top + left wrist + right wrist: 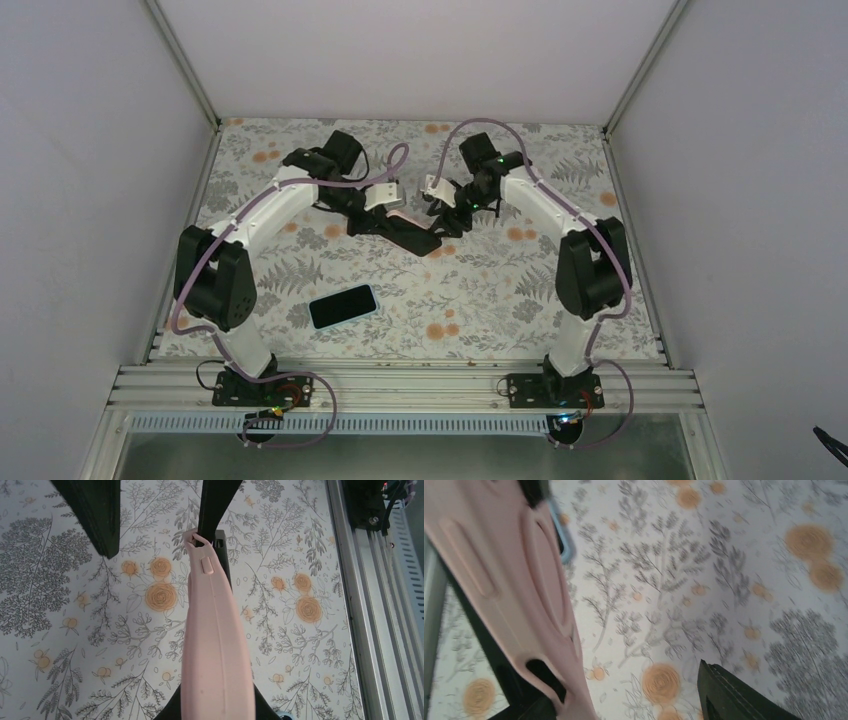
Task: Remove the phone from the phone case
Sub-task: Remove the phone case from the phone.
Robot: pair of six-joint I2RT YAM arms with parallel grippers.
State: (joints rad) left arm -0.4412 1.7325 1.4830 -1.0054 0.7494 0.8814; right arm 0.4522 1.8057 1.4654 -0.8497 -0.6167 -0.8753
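A tablecloth (480, 300) of grey ferns and orange blooms lies under even light, enclosed by plain white walls (90, 150), aluminium corner posts (183, 62) and a metal front rail (400, 385).

Phone (343, 305) flat on table (608, 351), near half, just right of left arm (250, 230), well apart from case (215, 645). Case at far ctr, raised off table, btw left gripper (157, 542) and right gripper (452, 218). Left gripper reaches in from left, right gripper from right. Case end held between both left fingers. In right wrist view, case at left, one finger (734, 695) at lower right, not touching.
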